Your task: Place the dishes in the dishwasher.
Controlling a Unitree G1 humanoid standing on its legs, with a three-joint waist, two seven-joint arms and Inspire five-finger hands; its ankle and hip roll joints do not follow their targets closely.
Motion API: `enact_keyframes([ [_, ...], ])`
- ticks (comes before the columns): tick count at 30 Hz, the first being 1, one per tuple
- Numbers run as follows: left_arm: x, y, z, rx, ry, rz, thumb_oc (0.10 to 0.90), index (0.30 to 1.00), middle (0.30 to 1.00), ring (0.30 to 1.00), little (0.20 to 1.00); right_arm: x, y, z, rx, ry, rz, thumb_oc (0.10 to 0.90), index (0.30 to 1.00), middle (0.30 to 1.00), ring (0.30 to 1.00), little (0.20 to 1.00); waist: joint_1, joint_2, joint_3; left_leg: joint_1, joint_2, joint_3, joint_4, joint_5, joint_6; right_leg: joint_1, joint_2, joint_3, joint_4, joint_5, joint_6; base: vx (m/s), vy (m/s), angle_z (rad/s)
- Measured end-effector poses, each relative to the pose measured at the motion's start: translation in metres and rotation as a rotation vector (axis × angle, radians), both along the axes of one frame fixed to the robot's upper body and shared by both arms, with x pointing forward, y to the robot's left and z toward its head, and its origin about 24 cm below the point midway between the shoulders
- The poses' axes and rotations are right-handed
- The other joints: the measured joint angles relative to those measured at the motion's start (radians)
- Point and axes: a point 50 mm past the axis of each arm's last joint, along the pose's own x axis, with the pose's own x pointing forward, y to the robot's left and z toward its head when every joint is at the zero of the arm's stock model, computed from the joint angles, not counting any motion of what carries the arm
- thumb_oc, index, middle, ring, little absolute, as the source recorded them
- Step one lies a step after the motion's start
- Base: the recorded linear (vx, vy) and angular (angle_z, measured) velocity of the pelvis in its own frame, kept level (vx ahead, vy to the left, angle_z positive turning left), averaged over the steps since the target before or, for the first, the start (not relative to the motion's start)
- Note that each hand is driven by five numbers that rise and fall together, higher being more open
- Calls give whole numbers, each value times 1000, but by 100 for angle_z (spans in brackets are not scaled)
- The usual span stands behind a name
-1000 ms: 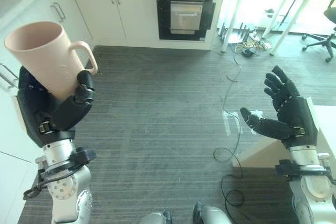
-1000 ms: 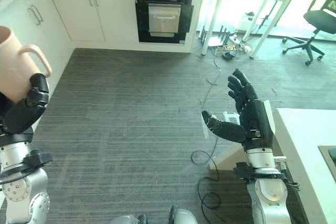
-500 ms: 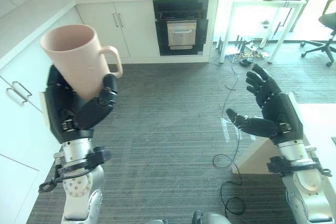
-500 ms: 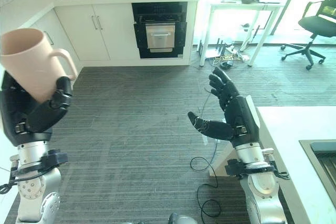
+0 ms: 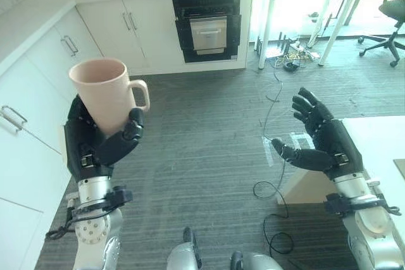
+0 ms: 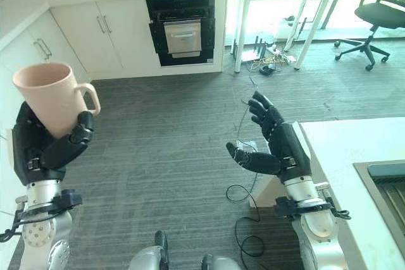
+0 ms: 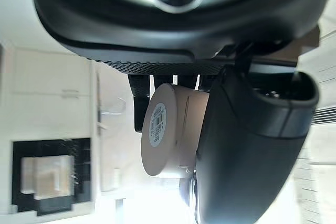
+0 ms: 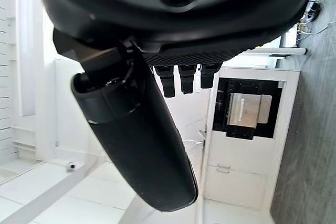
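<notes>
Above floor, left of oven: pale pink ceramic mug (image 5: 104, 92) upright, off grey striped floor (image 5: 202, 150)
Left hand (image 5: 95, 147): curled round mug
Right hand (image 5: 323, 147): spread, empty
Landmark: black built-in oven (image 5: 207, 26)

the left hand (image 5: 95, 150) is a black shell of matte plastic with segmented dark fingers and a thick rounded thumb; a small metal buckle sits on its back near the wrist; below it a ribbed silver collar meets a dark clamp ring, then a silver-grey forearm with round screw heads; the right hand (image 5: 326, 150) is built alike, black and glossy-edged, on the same silver wrist and dark ring
</notes>
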Motion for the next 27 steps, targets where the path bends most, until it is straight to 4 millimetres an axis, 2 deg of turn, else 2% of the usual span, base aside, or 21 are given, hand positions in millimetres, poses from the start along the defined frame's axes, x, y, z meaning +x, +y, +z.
enact_keyframes([
  [1,-1,0,0,1,-6,1,400,300,300,300,300,-2,-4,0,-5,5,-15,800,900,900,900,900,-2,-7,0,4,-8,30,9,-7,15,12,-16,7,4,-14,5,331,241,-13],
  [3,-1,-1,3,5,-22,-2,400,300,300,300,300,-5,-10,2,5,-4,-37,800,900,900,900,900,-11,-9,-1,31,-44,47,15,-6,21,34,-32,24,7,-40,39,339,242,-13],
  [5,1,-1,7,18,-38,-1,400,300,300,300,300,-5,-9,4,21,-15,-34,800,900,900,900,900,0,-11,-9,97,-89,53,-35,77,83,55,-66,45,19,-59,79,302,205,-24],
  [6,4,-2,12,38,-55,-5,400,300,300,300,300,-5,-3,4,36,-21,-18,800,900,900,900,900,1,-38,-13,113,-128,67,-22,51,114,84,-108,33,-1,-53,115,367,260,-7],
  [8,13,-6,22,84,-87,-24,400,300,300,300,300,-1,9,10,61,-53,16,800,900,900,900,900,1,-40,-12,137,-151,53,-14,21,143,121,-130,-24,-12,7,172,313,236,23],
  [9,16,-8,26,115,-99,-37,400,300,300,300,300,2,14,10,79,-63,31,800,900,900,900,900,3,-40,-12,156,-155,43,-14,13,151,138,-134,-43,-3,41,186,213,182,38],
  [10,18,-9,31,141,-112,-51,400,300,300,300,300,4,18,11,105,-80,36,800,900,900,900,900,10,-43,-12,177,-169,33,-14,2,154,132,-147,-55,46,73,212,247,226,35],
  [11,19,-9,34,164,-121,-59,400,300,300,300,300,4,22,14,131,-104,29,800,900,900,900,900,15,-41,-13,198,-173,23,-15,-21,161,101,-168,-51,159,82,250,172,182,36],
  [12,17,-4,38,178,-137,-39,400,300,300,300,300,5,27,19,143,-136,31,800,900,900,900,900,17,-44,-15,213,-194,21,9,-78,193,13,-200,-39,370,142,258,240,180,29],
  [13,16,1,37,167,-131,-12,400,300,300,300,300,6,30,20,152,-146,38,800,900,900,900,900,17,-45,-15,219,-205,22,55,-117,214,-40,-237,-8,510,194,251,210,59,12],
  [14,13,5,34,155,-122,18,400,300,300,300,300,7,33,18,141,-135,52,800,900,900,900,900,18,-38,-15,242,-216,40,35,-127,218,-123,-278,-20,618,169,226,305,-55,-19],
  [15,10,9,35,162,-120,36,400,300,300,300,300,7,33,19,121,-128,68,800,900,900,900,900,23,-26,-12,258,-216,57,0,-124,213,-168,-290,-60,586,129,203,296,-130,-42],
  [16,9,11,35,176,-116,47,400,300,300,300,300,6,31,17,98,-111,71,800,900,900,900,900,25,-23,-14,276,-212,77,-28,-119,200,-197,-298,-120,466,95,177,294,-187,-48],
  [18,8,13,34,182,-108,58,400,300,300,300,300,2,26,11,77,-77,59,800,900,900,900,900,25,-26,-15,309,-215,111,-66,-118,197,-186,-276,-250,126,92,152,253,-226,-44],
  [19,7,14,32,182,-98,59,400,300,300,300,300,1,25,10,78,-71,57,800,900,900,900,900,16,-33,-17,311,-221,117,-67,-120,195,-189,-260,-264,38,103,138,374,-313,-28],
  [20,7,13,29,192,-79,63,400,300,300,300,300,0,25,9,77,-65,53,800,900,900,900,900,5,-34,-14,311,-231,118,-67,-125,188,-207,-248,-262,-30,114,151,400,-300,-31],
  [21,7,12,27,187,-74,67,400,300,300,300,300,-1,24,11,62,-71,59,800,900,900,900,900,9,-48,-13,307,-257,98,-65,-149,161,-277,-252,-202,-18,138,177,366,-255,-21],
  [23,10,11,19,175,-32,70,400,300,300,300,300,-4,18,8,61,-63,42,800,900,900,900,900,-44,-81,1,315,-320,77,-55,-157,171,-381,-310,-72,1,193,177,367,-271,27],
  [24,8,10,13,191,2,68,400,300,300,300,300,-6,16,5,76,-49,31,800,900,900,900,900,-53,-79,4,332,-326,81,-48,-160,171,-401,-319,-56,-6,212,167,454,-376,44],
  [26,6,8,11,200,15,62,400,300,300,300,300,-7,16,4,82,-42,31,800,900,900,900,900,-54,-82,4,379,-315,79,-57,-193,134,-377,-316,-94,46,204,159,523,-417,18],
  [27,5,6,15,199,-3,60,400,300,300,300,300,-6,17,6,75,-48,38,800,900,900,900,900,-42,-75,6,423,-288,98,-79,-216,147,-320,-281,-126,63,190,137,782,-555,-3],
])
